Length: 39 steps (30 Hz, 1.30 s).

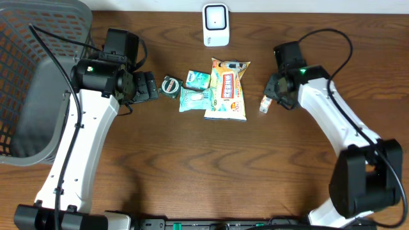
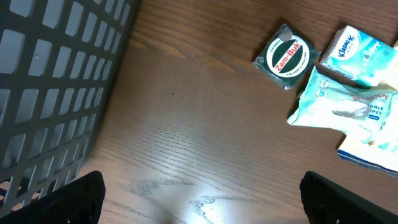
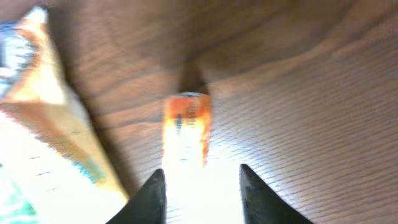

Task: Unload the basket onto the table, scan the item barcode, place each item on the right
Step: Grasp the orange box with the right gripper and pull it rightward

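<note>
A grey basket (image 1: 25, 64) fills the left end of the table (image 1: 192, 166); just right of it the left gripper (image 1: 148, 86) hangs low over bare wood, its fingers (image 2: 81, 199) spread wide with nothing between them; close beyond its tips lies a squarish green pack (image 1: 170, 85). Next to the green pack are a tissue pack (image 1: 198, 78) and, below it, a wipes pack (image 1: 195, 99), the two touching; a yellow snack bag (image 1: 228, 89) lies against their right side, lengthwise toward the far edge. Above the bag, near the far edge, a white scanner (image 1: 216, 24) stands apart from the cluster. Right of the bag, apart from it, the item (image 1: 264, 104), small, orange and white, lies on the wood; the right gripper (image 1: 273, 94) is directly over it. In the blurred wrist view its fingers (image 3: 152, 199) stand apart, the gap wider than the item, which lies just ahead of them; no clamp shows.
</note>
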Each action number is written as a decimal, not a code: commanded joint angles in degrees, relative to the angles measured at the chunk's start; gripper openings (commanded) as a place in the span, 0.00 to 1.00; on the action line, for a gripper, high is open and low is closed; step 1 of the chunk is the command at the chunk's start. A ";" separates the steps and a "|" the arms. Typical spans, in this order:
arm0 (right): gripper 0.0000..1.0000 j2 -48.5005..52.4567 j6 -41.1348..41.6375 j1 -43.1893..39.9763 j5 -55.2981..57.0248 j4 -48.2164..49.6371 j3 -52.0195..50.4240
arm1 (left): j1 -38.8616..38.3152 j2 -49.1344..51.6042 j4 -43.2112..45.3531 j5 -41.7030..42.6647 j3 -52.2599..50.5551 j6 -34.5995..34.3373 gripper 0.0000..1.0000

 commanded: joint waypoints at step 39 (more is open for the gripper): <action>0.34 5.92 -5.44 4.57 19.32 -6.75 -0.09 | 0.11 -0.09 -0.11 -0.94 -0.07 -0.28 0.99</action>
